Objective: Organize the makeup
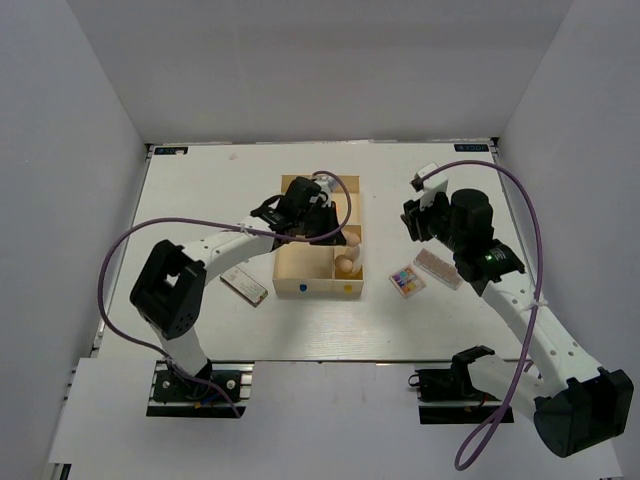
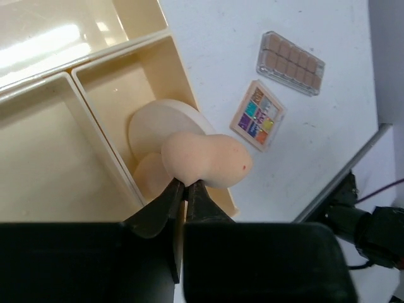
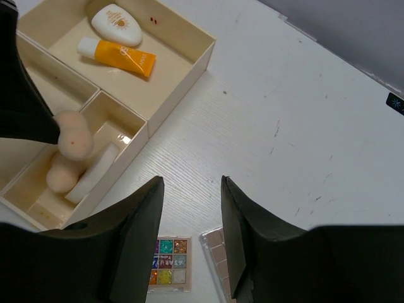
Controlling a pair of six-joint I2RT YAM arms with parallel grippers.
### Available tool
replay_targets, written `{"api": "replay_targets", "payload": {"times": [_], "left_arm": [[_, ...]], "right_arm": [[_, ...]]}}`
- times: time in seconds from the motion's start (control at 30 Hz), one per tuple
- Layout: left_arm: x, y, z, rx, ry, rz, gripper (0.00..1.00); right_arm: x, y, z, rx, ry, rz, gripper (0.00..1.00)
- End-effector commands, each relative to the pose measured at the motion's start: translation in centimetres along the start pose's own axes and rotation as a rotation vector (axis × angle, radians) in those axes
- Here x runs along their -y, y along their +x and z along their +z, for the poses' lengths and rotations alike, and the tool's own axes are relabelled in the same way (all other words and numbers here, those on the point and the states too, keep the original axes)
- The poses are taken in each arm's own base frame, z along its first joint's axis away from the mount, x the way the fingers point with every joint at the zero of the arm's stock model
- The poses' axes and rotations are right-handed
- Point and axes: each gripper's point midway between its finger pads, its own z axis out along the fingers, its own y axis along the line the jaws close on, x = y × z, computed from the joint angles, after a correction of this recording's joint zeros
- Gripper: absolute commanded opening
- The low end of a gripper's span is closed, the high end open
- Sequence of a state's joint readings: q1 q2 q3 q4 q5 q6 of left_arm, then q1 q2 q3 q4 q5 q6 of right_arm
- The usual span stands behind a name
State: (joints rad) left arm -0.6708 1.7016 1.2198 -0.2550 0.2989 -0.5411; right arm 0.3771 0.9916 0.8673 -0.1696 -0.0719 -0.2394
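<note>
The left tool (image 2: 185,189), pinching a beige egg-shaped sponge (image 2: 205,161), hangs over a small compartment of the wooden box (image 2: 180,76), where a low release beside the round cream puff (image 2: 158,120) looks wisest, while the right tool (image 3: 190,189) hangs partly open above the tabletop (image 3: 284,95).

White worktop (image 3: 284,126), pale cream box (image 3: 182,87). The tube (image 3: 120,55) is orange; the teardrop piece (image 3: 115,24) white with an orange sun mark. The sponge (image 2: 205,161) is peach-beige with a red speck, the round puff (image 2: 154,123) cream. The multicoloured palette (image 2: 257,115) is a grid of squares; the second palette (image 2: 290,62) dusty pink.
</note>
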Motion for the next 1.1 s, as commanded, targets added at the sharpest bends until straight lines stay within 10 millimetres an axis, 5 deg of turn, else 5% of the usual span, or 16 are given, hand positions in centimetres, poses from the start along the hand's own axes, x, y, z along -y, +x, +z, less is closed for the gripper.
{"api": "replay_targets", "payload": {"times": [0.0,0.37,0.67,0.87,1.03,1.07], "left_arm": [[0.6,-2.1,0.5,0.065,-0.045,0.042,0.16],[-1.2,-2.4,2.0,0.067,-0.178,0.033,0.47],[-0.4,-3.1,0.6,0.088,-0.172,0.033,0.56],[2.0,-5.2,-4.8,0.188,-0.141,0.080,0.56],[-1.8,-4.6,-12.0,0.324,-0.317,0.056,0.53],[-4.7,-3.5,-12.9,0.338,-0.431,0.027,0.60]], "right_arm": [[0.3,-1.6,-0.4,0.067,0.002,-0.006,0.47],[-0.1,-1.4,-0.5,0.073,-0.023,-0.003,0.47],[0.0,-1.3,-0.5,0.067,-0.027,0.004,0.48],[0.0,-0.6,-0.2,0.043,-0.040,0.000,0.53],[-0.2,-0.1,0.2,0.018,-0.059,0.005,0.59],[-0.2,-0.1,0.2,0.017,-0.059,0.005,0.60]]}}
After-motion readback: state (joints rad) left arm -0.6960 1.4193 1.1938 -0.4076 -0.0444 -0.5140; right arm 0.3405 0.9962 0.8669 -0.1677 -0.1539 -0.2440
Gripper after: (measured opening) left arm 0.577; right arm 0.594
